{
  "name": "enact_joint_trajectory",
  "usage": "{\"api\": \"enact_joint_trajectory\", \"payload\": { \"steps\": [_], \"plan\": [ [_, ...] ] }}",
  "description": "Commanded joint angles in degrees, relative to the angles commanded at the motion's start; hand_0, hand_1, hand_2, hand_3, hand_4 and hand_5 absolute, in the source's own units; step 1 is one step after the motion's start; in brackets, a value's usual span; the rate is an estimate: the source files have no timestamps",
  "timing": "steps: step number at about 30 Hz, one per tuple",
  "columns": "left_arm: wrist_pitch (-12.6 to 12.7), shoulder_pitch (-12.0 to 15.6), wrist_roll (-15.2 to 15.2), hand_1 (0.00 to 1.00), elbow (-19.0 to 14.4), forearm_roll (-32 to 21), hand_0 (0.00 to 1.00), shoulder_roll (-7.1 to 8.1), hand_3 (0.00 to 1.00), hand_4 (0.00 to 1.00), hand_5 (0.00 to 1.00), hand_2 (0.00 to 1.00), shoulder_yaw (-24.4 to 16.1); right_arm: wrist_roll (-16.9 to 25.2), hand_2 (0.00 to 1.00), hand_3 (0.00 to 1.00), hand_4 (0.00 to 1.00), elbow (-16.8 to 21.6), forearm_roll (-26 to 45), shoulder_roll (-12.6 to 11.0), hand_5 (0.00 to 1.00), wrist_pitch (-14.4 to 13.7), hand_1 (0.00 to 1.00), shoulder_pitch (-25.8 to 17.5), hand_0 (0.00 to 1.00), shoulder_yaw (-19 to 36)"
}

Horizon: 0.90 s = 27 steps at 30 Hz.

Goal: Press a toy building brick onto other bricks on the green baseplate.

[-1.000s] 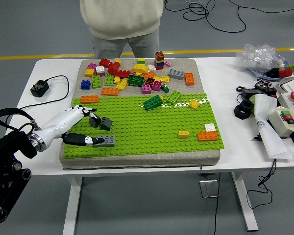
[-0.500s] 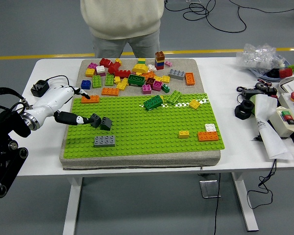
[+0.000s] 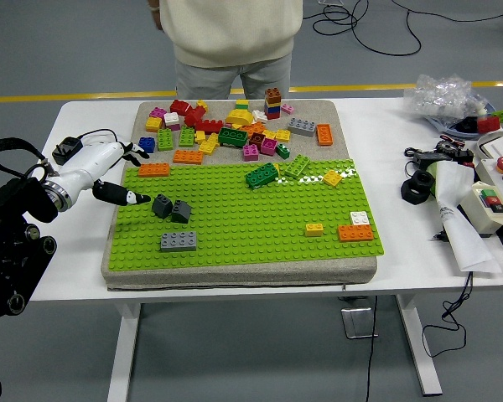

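Black charger (image 3: 67,150), control box (image 3: 494,198), person (image 3: 229,38) behind table (image 3: 402,243)

tabletop (image 3: 386,126): white, on white legs
middle: grey mat (image 3: 235,270) carrying the green baseplate (image 3: 251,219)
left: black power adapter (image 3: 67,151) with its looping cable (image 3: 101,134)
right: clear plastic bag (image 3: 443,94), black parts (image 3: 427,172), white paper (image 3: 463,226), control box (image 3: 495,197) with coloured buttons
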Motion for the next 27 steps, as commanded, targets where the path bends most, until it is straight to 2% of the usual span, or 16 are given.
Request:
{"api": "enact_joint_trajectory", "payload": {
  "steps": [5, 6, 11, 12, 17, 18, 27],
  "plan": [
    [-0.64, 1.16, 0.78, 0.728, -1.65, 0.00, 0.835, -0.31, 0.763, 0.959, 0.241, 0.645, -2.96, -0.02, 0.769, 0.782, 0.998, 0.00, 0.06, -0.13, 0.694, 0.00, 0.723, -0.09, 0.789, 0.15],
    [-0.72, 1.30, 0.91, 0.721, -1.91, 0.00, 0.821, -0.36, 0.739, 0.944, 0.206, 0.606, -3.28, 0.00, 0.769, 0.781, 0.998, 0.00, 0.09, -0.13, 0.694, -0.01, 0.722, -0.09, 0.789, 0.16],
    [-1.25, 1.88, 1.49, 0.721, -3.02, 0.00, 0.821, -0.68, 0.739, 0.944, 0.206, 0.606, -4.93, 0.19, 0.769, 0.781, 0.998, 0.00, 0.15, -0.03, 0.694, -0.05, 0.722, 0.03, 0.789, 0.20],
    [-1.30, 1.96, 1.59, 0.708, -3.16, 0.00, 0.812, -0.74, 0.704, 0.927, 0.173, 0.565, -5.27, 0.21, 0.768, 0.781, 0.998, 0.00, 0.15, -0.02, 0.693, -0.05, 0.722, 0.04, 0.789, 0.21],
    [-1.48, 2.29, 2.28, 0.708, -4.00, 0.00, 0.812, -1.17, 0.704, 0.927, 0.173, 0.565, -7.65, 0.12, 0.768, 0.781, 0.998, 0.00, 0.17, -0.15, 0.693, 0.03, 0.722, -0.14, 0.789, 0.36],
    [-1.49, 2.30, 2.34, 0.698, -4.11, 0.00, 0.805, -1.22, 0.679, 0.908, 0.152, 0.543, -7.91, 0.11, 0.769, 0.781, 0.998, 0.00, 0.18, -0.16, 0.693, 0.05, 0.722, -0.17, 0.789, 0.38],
    [-1.69, 2.63, 2.78, 0.695, -5.11, 0.00, 0.804, -1.49, 0.681, 0.916, 0.170, 0.544, -9.56, 0.21, 0.768, 0.780, 0.998, 0.00, 0.30, -0.11, 0.693, -0.04, 0.722, -0.03, 0.789, 0.28]
  ]
}}
